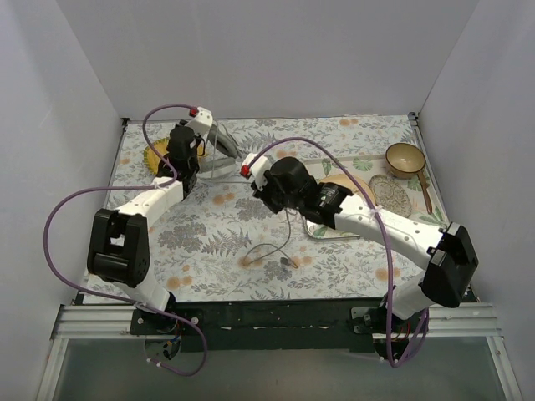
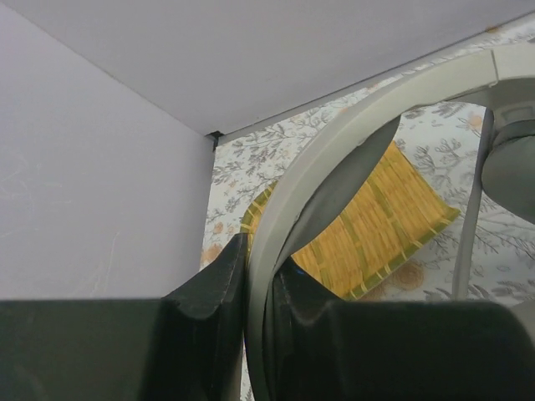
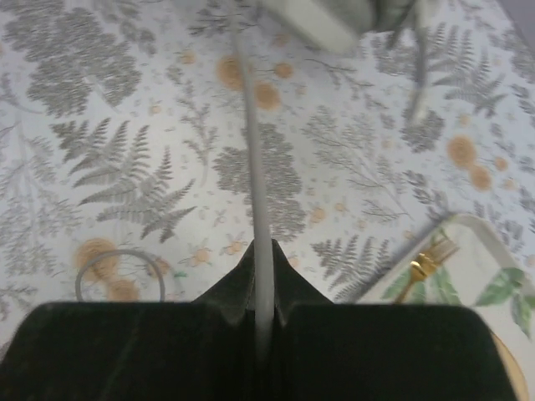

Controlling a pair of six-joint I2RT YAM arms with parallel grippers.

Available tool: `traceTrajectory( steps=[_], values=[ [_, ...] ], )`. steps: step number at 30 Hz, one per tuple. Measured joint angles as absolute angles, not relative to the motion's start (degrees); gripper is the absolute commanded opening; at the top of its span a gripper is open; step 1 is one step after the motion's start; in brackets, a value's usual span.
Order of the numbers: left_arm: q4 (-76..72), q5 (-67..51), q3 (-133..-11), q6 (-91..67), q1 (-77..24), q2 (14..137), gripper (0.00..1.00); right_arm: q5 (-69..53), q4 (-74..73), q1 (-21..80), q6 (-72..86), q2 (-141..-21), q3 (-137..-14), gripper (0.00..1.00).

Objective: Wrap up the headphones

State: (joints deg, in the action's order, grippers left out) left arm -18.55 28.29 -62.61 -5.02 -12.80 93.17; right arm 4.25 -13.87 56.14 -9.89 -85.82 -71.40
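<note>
While the wrapping is judged to be at an early stage, both holds needed for it are found to be in place. On the fern-patterned desk (image 1: 209, 267), the headphones (image 1: 224, 149) are located towards the far left, near a yellow woven mat (image 2: 376, 225). Whether the earcups rest on the desk cannot be told.

The left claw (image 2: 255, 259) is clenched on the curved headband (image 2: 351, 125), which is pinched edge-on between its two fingers. The right claw (image 3: 261, 251), nearer the middle of the desk, is closed on the thin grey cord (image 3: 251, 125). That cord is seen to run straight from between its fingers to an earcup (image 3: 313, 21).

Part of a turn of cord is observed across the earcups. Below the right claw, the rest of the cord is noted hanging down to a loose loop (image 1: 266, 251) on the desk, with what appears to be the plug (image 1: 288, 262) just beside it.

The rest of the winding is judged to be outstanding. The slack is to be taken round the headphones turn by turn, and the free end is to be secured.
</note>
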Motion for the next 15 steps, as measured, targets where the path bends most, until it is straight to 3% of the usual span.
traceTrajectory(
  steps=[8, 15],
  values=[
    [-14.8, 21.9, -52.6, 1.8, -18.8, 83.3, 0.00, 11.7, -18.7, 46.9, -13.3, -85.8, -77.9, 0.01],
    [0.4, 14.0, -55.1, -2.3, -24.1, 77.5, 0.00, 5.5, -19.1, 38.4, -16.0, -86.4, -81.0, 0.01]
  ],
)
